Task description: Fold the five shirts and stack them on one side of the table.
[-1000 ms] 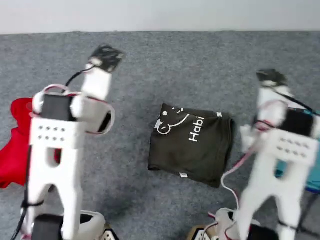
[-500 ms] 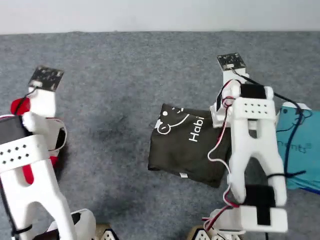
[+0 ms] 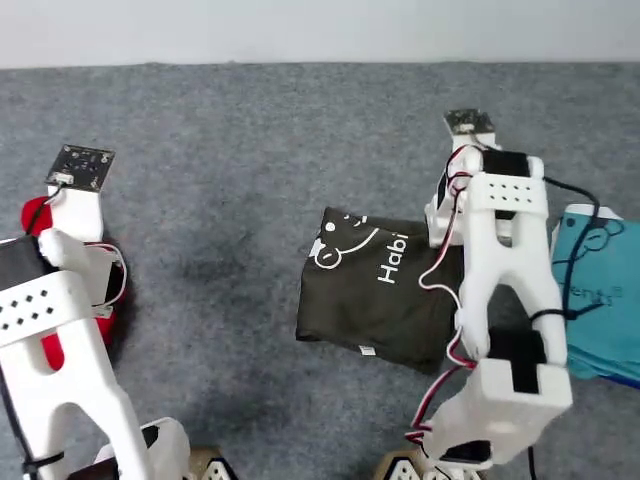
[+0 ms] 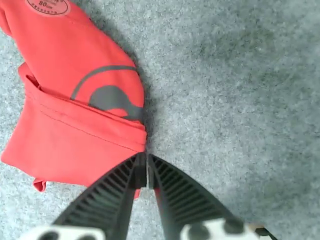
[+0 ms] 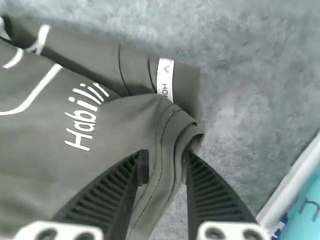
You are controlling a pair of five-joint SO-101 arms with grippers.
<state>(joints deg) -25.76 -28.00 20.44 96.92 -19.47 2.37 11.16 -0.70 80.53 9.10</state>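
Note:
A folded dark shirt (image 3: 375,290) with white print lies mid-table. My right arm (image 3: 495,210) stands over its right edge. In the right wrist view my right gripper (image 5: 164,162) is open, and a bunched fold of the dark shirt (image 5: 75,125) lies between its fingers. A crumpled red shirt (image 3: 35,212) lies at the far left, mostly under my left arm (image 3: 60,290). My left gripper (image 4: 146,165) is shut, its tips right at the folded edge of the red shirt (image 4: 80,100). A teal shirt (image 3: 600,300) lies at the right edge.
Grey carpet-like table cover (image 3: 230,180) stretches bare between the red and dark shirts and along the back. A white label (image 5: 165,77) sticks out at the dark shirt's corner. The teal shirt (image 5: 305,200) lies close beside that corner.
My left arm swung left over the red shirt. My right arm swung in from the right to the dark shirt's right edge, which uncovered the teal shirt.

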